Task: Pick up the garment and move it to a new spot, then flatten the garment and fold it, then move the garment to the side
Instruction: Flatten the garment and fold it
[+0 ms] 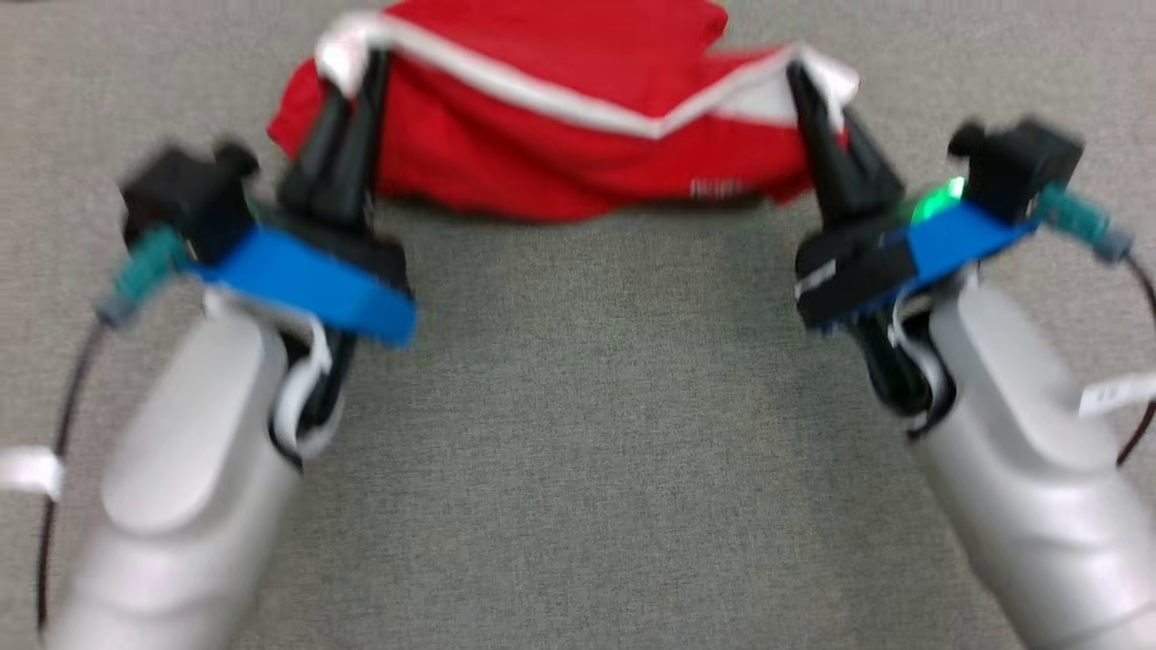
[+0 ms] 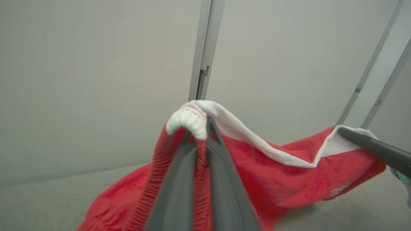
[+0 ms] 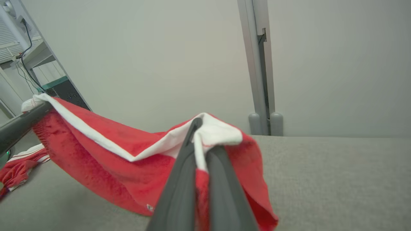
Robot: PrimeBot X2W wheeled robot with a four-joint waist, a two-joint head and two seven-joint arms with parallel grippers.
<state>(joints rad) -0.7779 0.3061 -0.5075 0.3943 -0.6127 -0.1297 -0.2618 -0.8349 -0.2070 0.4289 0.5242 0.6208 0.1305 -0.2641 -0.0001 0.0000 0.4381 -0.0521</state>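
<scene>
A grey, felt-like counter (image 1: 578, 433) spreads across the middle and lower frame of the head view. At the upper centre a red garment (image 1: 560, 153) with white trim sags down, its lower edge resting on the counter. At the lower left of the right wrist view a red-and-white bunch of cloth (image 3: 17, 165) lies flat on it; whether it belongs to the garment is unclear.

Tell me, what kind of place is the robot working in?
Probably a lab or office workspace: a grey carpet-like surface, plain pale wall panels joined by a metal post, and a shelf off to one side.
</scene>
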